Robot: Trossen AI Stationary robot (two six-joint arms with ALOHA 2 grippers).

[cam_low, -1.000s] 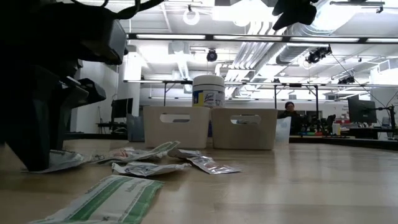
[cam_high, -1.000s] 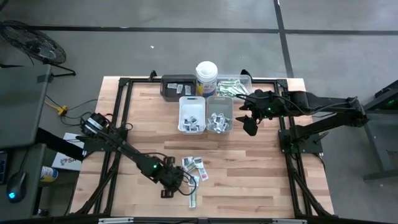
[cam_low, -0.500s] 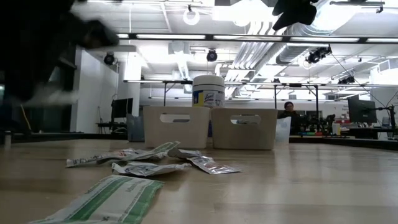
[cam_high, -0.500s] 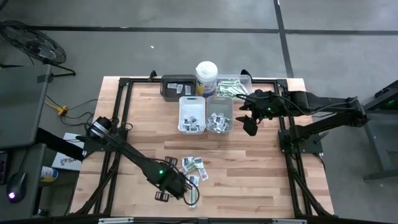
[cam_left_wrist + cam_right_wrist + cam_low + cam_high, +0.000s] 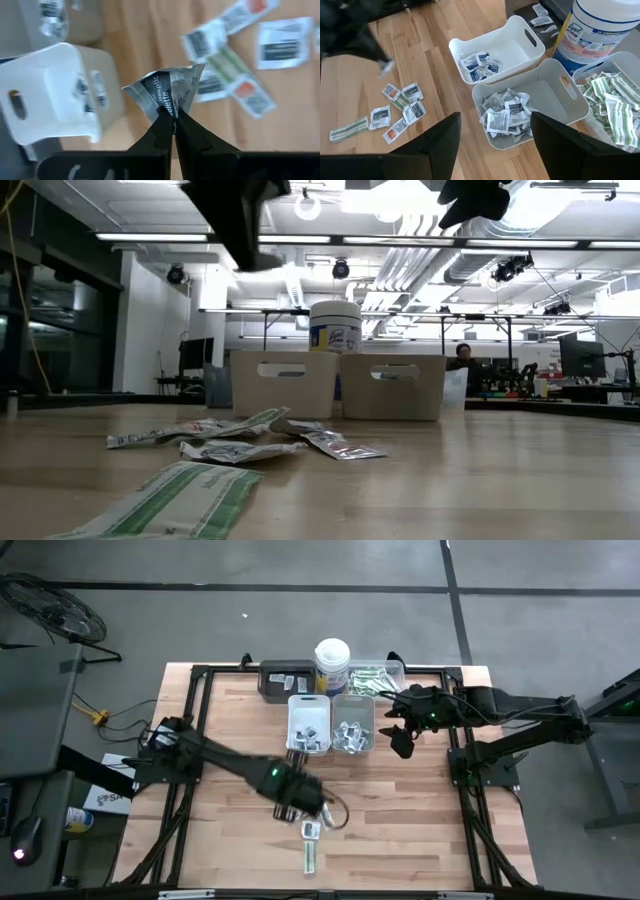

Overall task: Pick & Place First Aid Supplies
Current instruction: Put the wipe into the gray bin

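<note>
My left gripper [image 5: 305,802] is up above the table's middle, shut on a white sachet with dark print [image 5: 167,90]. It hangs over the loose first aid supplies [image 5: 311,830], which lie flat on the wood: several small sachets [image 5: 400,107] and a green-and-white strip [image 5: 310,858]. In the low view the left gripper [image 5: 240,220] is high at the top. My right gripper [image 5: 495,150] waits open above the table, right of the trays [image 5: 400,740], with nothing between its fingers. My left gripper pinches the sachet's lower edge [image 5: 170,107] between its two fingertips. The sachet is crumpled into a fold there and fans out beyond the tips. The fingers slant steeply down from above. The sachet is lifted clear of the table.
At the far side stand a white tray [image 5: 308,725] and a grey tray [image 5: 352,725], both holding sachets. Behind them are a dark tray [image 5: 285,680], a tall white canister [image 5: 332,660] and a clear tray of green strips [image 5: 378,680]. A black frame [image 5: 200,740] borders the table.
My left gripper has risen from the table near its front edge and swung toward the far right, toward the trays, turning as it went. The sachet has come up with it, lifted clear of the wood. The other packets have stayed where they were.
</note>
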